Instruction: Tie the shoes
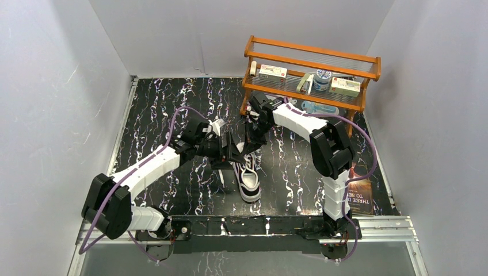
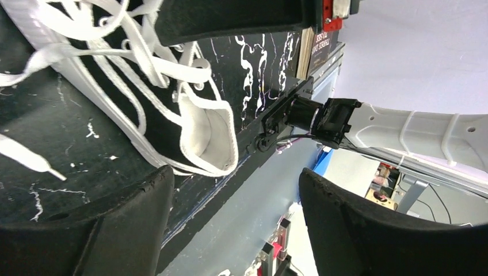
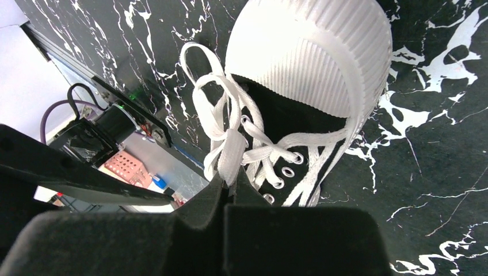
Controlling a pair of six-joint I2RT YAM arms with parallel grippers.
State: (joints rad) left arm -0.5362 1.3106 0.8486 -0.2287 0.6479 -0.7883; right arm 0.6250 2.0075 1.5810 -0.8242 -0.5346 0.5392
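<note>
The black canvas shoe (image 1: 248, 179) with its white toe cap lies mid-table, toe toward the back. My right gripper (image 1: 253, 138) hovers over its far end. In the right wrist view that gripper (image 3: 231, 183) is shut on a doubled white lace (image 3: 229, 150) pulled up from the eyelets, with the ribbed toe cap (image 3: 311, 57) beyond. My left gripper (image 1: 233, 150) sits just left of the shoe's opening. In the left wrist view it (image 2: 236, 175) stands open with nothing between its fingers (image 2: 115, 230). The shoe's white-lined collar (image 2: 210, 135) and crossed laces (image 2: 138, 57) lie just beyond, and a loose lace end (image 2: 29, 161) rests on the table.
An orange wooden shelf rack (image 1: 311, 72) holding small boxes and a jar stands at the back right, close behind the right arm. A printed card (image 1: 358, 192) lies at the table's right edge. The black marbled tabletop (image 1: 161, 109) is walled by grey panels.
</note>
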